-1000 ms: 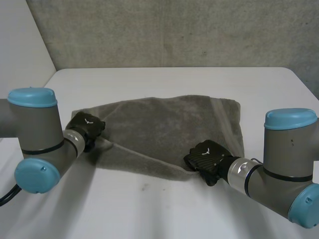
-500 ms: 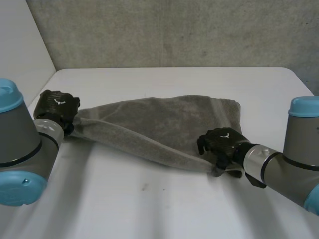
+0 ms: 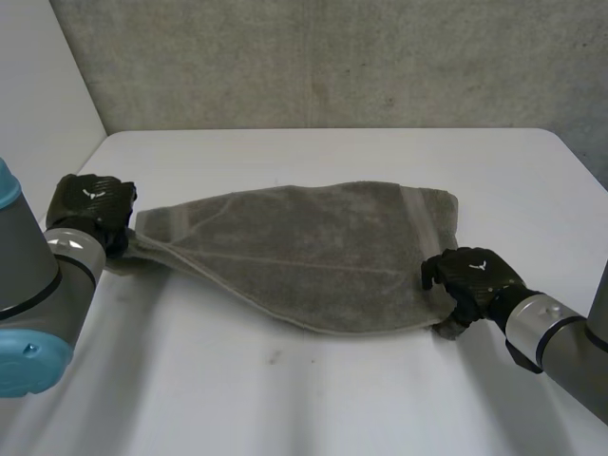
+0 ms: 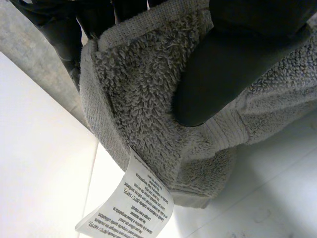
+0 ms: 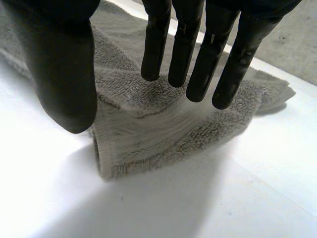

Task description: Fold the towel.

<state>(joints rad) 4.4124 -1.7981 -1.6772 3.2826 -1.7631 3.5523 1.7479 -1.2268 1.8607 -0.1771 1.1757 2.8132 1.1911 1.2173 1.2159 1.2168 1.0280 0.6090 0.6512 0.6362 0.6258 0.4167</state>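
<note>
You have one towel (image 3: 304,252) lying long-axis side to side on the bench (image 3: 332,399), left robot hand (image 3: 90,204) clamped on its left corner, right robot hand (image 3: 472,275) splayed straight-fingered over its near right corner.

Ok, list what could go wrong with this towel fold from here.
1. The right hand has straight fingers over a towel corner, thumb apart; if it lifts, that corner would likely stay on the table.
2. The left hand pinches a bunched corner by the label; that hold may slip under pull.
3. The towel lies skewed and creased, so a fold could land crooked.
</note>
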